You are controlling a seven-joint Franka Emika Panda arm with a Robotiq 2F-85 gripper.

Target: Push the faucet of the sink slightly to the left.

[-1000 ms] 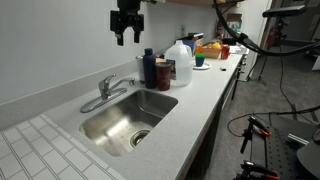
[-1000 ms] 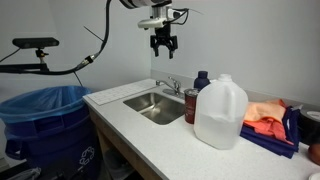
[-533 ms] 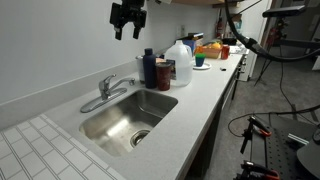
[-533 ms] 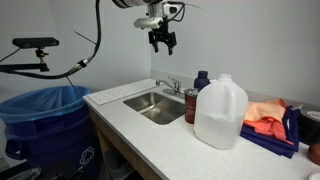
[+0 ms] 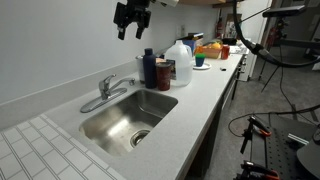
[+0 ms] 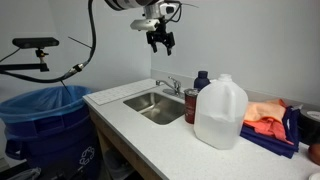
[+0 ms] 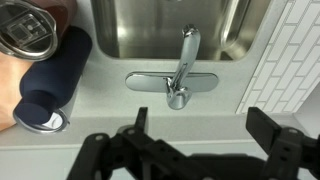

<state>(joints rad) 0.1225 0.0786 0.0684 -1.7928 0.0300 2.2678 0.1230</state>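
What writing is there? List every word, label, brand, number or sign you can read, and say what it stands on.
No text can be read in any view.
On the dark red can: any label is too small and blurred to read.
On the blue bin: a faint pale mark low on its front, too blurred to read.
On the faucet and the dark blue bottle, wrist view: no writing shows.

The claw (image 5: 131, 31) rose toward 12 o'clock in an exterior view, drew farther above the faucet (image 5: 108, 89), and tilted slightly off vertical.
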